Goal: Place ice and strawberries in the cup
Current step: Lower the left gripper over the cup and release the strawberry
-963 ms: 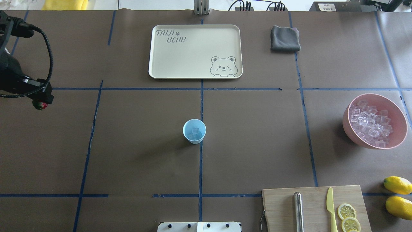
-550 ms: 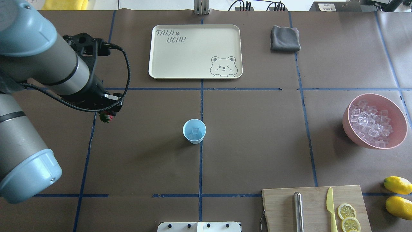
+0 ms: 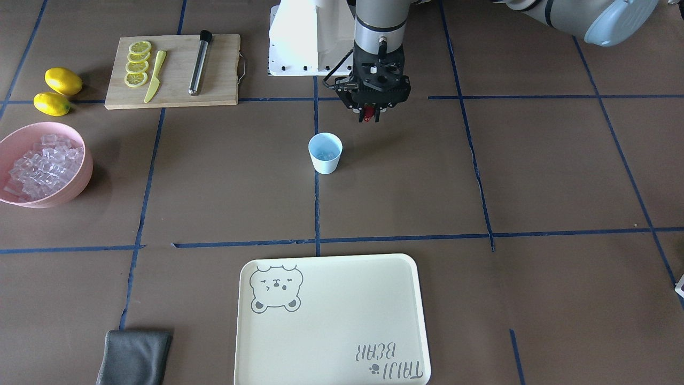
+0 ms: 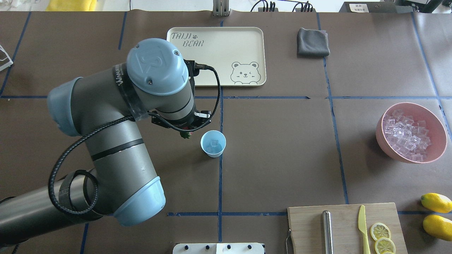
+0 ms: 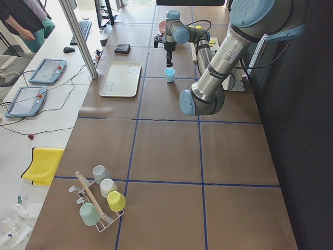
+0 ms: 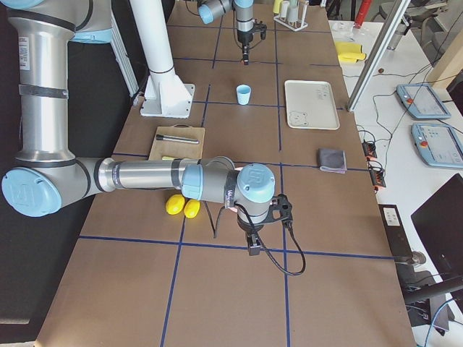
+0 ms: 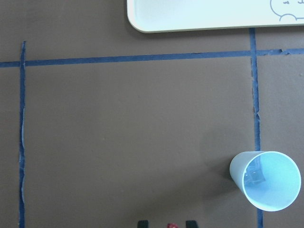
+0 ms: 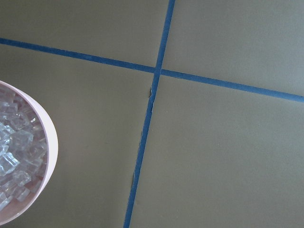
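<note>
Left gripper (image 3: 370, 115) apparently clamps mostly hidden strawberry (image 4: 186, 134)

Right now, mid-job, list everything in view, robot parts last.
cup: one, pale blue, upright, table centre.
ice: clear; a heap in the pink bowl, at least one cube in the cup.
strawberry: one, red, held in the air beside the cup.
tray: one, cream, bear print, far centre.
cloth: one, grey, folded, right of the tray.
cutting board: one, wooden, near right.
steel rod: one, on the board.
knife: one, yellow-green, on the board.
lemon slices: four, on the board.
lemons: two, yellow, beside the board.
mug rack: one, four mugs, left end.
left gripper: shut on the strawberry.
right gripper: right end; state unclear.
</note>
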You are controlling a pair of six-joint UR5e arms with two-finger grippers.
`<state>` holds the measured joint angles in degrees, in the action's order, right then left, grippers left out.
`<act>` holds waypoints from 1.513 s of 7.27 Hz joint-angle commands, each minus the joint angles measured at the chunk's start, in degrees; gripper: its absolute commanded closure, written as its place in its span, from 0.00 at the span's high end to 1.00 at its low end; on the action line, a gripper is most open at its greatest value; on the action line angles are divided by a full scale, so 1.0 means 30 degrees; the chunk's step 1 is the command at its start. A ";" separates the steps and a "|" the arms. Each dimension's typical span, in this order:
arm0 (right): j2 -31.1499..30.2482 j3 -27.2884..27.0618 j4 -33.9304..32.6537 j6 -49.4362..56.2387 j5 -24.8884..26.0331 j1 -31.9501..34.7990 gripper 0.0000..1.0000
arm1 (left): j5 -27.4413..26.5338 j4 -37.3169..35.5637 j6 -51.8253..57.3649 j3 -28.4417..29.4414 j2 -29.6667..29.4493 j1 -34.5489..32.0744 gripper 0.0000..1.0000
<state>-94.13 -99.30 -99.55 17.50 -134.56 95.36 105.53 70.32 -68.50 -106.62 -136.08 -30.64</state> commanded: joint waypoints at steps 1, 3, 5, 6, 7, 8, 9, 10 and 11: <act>0.0001 0.0052 -0.0009 -0.0002 -0.0001 0.0000 1.00 | -0.0403 0.2274 -0.0749 0.2309 -0.0489 0.0546 0.00; 0.0001 0.0052 -0.0009 -0.0002 -0.0001 0.0000 1.00 | -0.0403 0.2807 -0.1040 0.2784 -0.0607 0.0808 0.00; 0.0001 0.0023 -0.0009 -0.0002 -0.0001 0.0000 1.00 | -0.0374 0.2956 -0.1248 0.2902 -0.0811 0.0957 0.11; 0.0001 0.0023 -0.0009 -0.0002 -0.0001 0.0000 1.00 | -0.0374 0.2957 -0.1248 0.3134 -0.1102 0.0957 0.52; 0.0001 0.0023 -0.0009 -0.0002 -0.0001 0.0000 1.00 | -0.0374 0.2957 -0.1277 0.3253 -0.1192 0.0957 0.99; 0.0001 -0.0006 0.0020 -0.0002 -0.0001 0.0000 1.00 | -0.0374 0.2957 -0.1509 0.3254 -0.1222 0.0957 1.00; 0.0001 -0.0007 0.0021 -0.0002 -0.0001 0.0000 1.00 | -0.0374 0.2957 -0.1541 0.3225 -0.1222 0.0957 1.00; 0.0001 -0.0007 -0.0008 -0.0002 -0.0001 0.0000 1.00 | -0.0374 0.2928 -0.1483 0.3167 -0.1251 0.0957 1.00; 0.0001 -0.0007 0.0020 -0.0002 -0.0001 0.0000 1.00 | -0.0403 0.2811 -0.1279 0.2934 -0.1164 0.0957 1.00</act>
<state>-94.13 -99.31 -99.53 17.49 -134.56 95.36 104.40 79.04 -72.82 -97.23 -139.71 -27.77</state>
